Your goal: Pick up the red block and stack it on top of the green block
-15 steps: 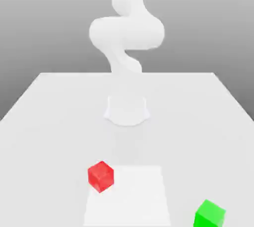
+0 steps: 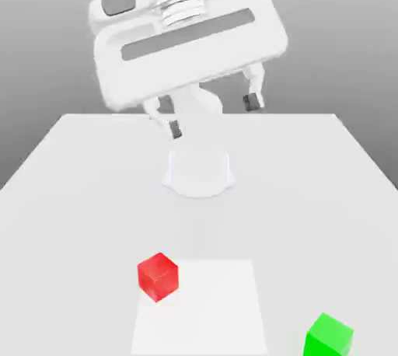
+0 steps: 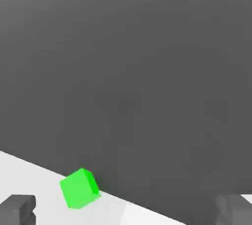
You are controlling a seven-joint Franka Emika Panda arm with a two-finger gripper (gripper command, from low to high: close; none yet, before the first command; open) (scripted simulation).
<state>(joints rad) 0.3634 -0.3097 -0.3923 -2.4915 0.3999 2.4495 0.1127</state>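
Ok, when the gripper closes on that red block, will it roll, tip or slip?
The red block is a cube lying flat on the table, so it probably won't roll or tip. Its plain flat faces should suit the fingers. It looks rigid. Nothing touches it; the green block sits well apart.

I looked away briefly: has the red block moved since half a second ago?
No. The red block sits at the same corner of the pale square patch on the table, as before.
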